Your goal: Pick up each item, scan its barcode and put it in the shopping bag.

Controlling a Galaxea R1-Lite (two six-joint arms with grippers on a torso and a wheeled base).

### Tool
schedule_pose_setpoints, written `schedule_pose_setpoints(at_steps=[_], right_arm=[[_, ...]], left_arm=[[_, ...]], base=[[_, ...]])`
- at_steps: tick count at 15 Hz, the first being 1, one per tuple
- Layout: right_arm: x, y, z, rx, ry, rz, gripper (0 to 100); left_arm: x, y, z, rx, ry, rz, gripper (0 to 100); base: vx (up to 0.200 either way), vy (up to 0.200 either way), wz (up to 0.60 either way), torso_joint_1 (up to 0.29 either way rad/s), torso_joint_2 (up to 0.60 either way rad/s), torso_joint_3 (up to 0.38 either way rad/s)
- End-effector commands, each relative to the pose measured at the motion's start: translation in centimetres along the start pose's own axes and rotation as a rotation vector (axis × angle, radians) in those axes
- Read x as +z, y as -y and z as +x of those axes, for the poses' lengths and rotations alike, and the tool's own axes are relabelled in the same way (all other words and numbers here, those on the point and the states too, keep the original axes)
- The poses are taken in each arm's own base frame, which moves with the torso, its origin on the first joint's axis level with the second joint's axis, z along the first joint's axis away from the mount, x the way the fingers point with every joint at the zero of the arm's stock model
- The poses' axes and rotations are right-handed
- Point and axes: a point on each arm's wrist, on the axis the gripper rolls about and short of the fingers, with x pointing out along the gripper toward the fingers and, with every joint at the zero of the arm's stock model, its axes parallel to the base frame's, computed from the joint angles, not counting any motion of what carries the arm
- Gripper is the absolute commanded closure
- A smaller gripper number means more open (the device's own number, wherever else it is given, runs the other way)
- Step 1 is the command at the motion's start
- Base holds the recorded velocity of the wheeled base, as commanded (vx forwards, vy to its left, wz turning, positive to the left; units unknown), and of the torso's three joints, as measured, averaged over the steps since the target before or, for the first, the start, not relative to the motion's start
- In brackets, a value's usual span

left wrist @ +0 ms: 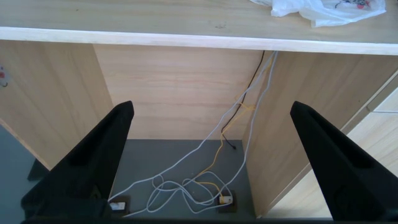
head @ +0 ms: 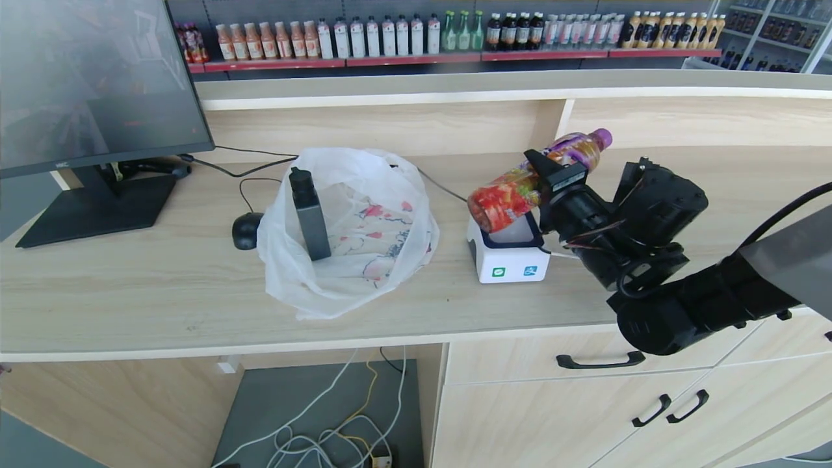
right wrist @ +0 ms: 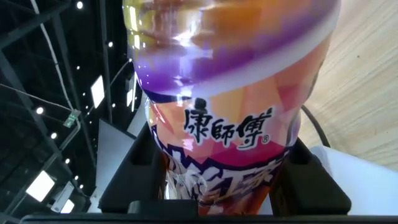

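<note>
With the left gripper [left wrist: 208, 162] hanging fingers-apart (in front of the counter [left wrist: 155, 28]) and the shopping bag [head: 351, 227] at centre-left, the right gripper [head: 545, 177], clamped on the tilted drink bottle [head: 507, 198] right of centre, should probably roll its barcode toward the scanner [head: 510, 263] beneath.

One juice bottle [head: 507, 198], one white scanner [head: 510, 260], one shopping bag [head: 406, 244], one dark grey bottle [head: 311, 218] inside it, one mouse [head: 246, 231], one monitor [head: 91, 78], one bench [head: 130, 292].

The shopping bag [head: 396, 257] gapes upward, a grey bottle [head: 311, 218] standing inside
</note>
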Motion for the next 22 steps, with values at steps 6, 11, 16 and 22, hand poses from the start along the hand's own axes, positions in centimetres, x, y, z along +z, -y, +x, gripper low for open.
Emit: schedule_pose_setpoints(at_steps=[6, 11, 16, 22], right_arm=[[-0.2, 0.8, 0.3, -0.013, -0.002, 0.011, 100], [-0.1, 0.6, 0.3, -0.008, -0.001, 0.013, 100], [0.3, -0.1, -0.3, -0.006, 0.002, 0.013, 100], [0.7, -0.8, -0.4, 0.007, 0.013, 0.012, 100]], left_arm=[[0.0, 0.0, 0.0, 0.000, 0.000, 0.000, 0], [0.0, 0.0, 0.0, 0.000, 0.000, 0.000, 0], [0.0, 0.0, 0.0, 0.000, 0.000, 0.000, 0], [0.0, 0.0, 0.0, 0.000, 0.000, 0.000, 0]], base=[[0.000, 0.000, 0.00, 0.000, 0.00, 0.000], [0.000, 0.000, 0.00, 0.000, 0.00, 0.000], [0.000, 0.000, 0.00, 0.000, 0.00, 0.000], [0.000, 0.000, 0.00, 0.000, 0.00, 0.000]])
